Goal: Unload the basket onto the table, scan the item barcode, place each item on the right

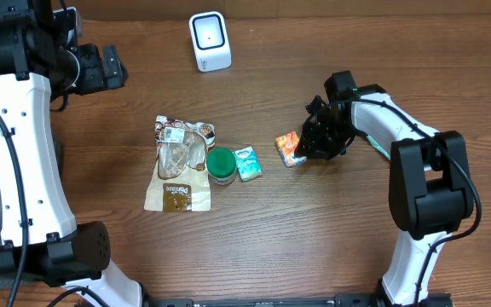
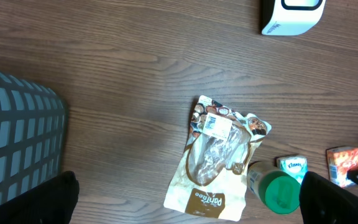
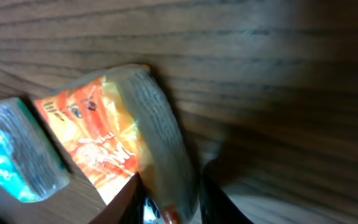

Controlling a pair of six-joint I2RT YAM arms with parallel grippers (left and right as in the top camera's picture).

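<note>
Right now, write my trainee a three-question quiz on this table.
1. True or false: the scanner stands apart from all four items.
2. What lies between the green-lidded jar and the orange packet? A) tissue pack B) brown pouch C) scanner
3. Which arm's jaws are closing on the orange packet?
Key: 1 true; 2 A; 3 the right jaws.
</note>
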